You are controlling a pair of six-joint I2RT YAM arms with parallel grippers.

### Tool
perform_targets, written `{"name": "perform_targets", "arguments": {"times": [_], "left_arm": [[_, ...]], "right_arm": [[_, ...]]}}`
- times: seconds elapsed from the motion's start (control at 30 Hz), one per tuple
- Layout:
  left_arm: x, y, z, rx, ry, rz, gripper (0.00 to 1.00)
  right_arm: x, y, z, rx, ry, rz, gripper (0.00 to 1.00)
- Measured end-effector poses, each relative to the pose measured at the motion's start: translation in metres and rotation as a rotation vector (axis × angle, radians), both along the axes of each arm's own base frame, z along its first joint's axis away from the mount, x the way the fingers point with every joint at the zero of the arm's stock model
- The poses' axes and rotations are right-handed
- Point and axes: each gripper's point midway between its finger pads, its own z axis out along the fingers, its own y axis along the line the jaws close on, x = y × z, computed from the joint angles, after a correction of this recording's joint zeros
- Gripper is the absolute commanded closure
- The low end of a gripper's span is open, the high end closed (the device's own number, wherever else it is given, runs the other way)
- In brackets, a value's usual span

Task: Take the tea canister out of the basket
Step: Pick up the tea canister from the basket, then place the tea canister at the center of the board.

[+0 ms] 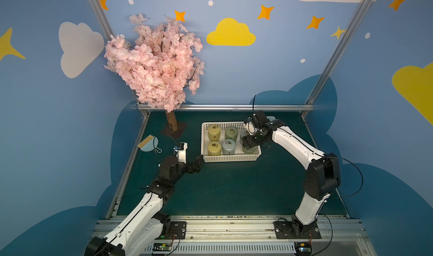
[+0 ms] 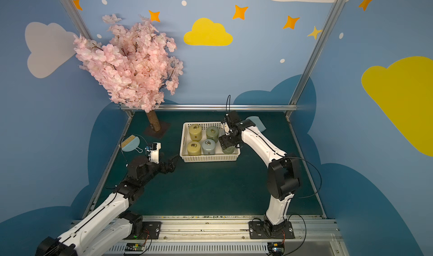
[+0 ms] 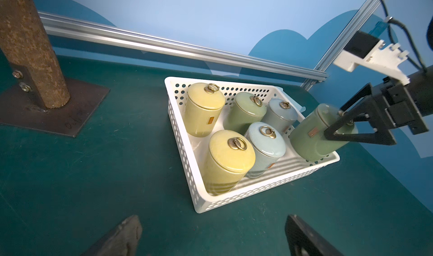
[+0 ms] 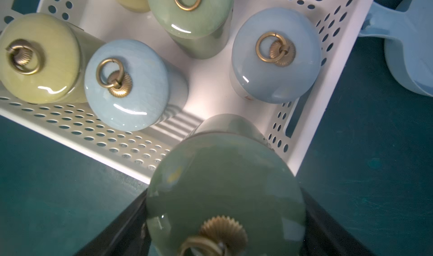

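The right gripper [image 3: 332, 124] pinches the green tea canister [image 3: 307, 135] by its body, tilting it over a corner of the basket [image 3: 257, 191], likely to clear the wall, while the left gripper [image 3: 212, 222] hovers spread and empty nearby.

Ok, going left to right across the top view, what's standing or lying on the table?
Blue hand brush → tree trunk → white basket → pale blue dustpan.
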Motion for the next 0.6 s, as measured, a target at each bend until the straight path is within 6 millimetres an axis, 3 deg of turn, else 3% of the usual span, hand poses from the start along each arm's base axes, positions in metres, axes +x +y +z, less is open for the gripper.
{"name": "perform_targets", "arguments": {"times": [0.33, 0.6], "left_arm": [[-0.001, 0.002, 0.005, -0.003, -0.018, 0.007, 0.0], [-0.001, 0.003, 0.007, -0.003, -0.027, 0.016, 0.0]], "right_arm": [[-0.016, 0.0, 0.031, 0.024, -0.043, 0.008, 0.58], [-0.054, -0.001, 0.041, 0.041, -0.051, 0.024, 0.58]]}}
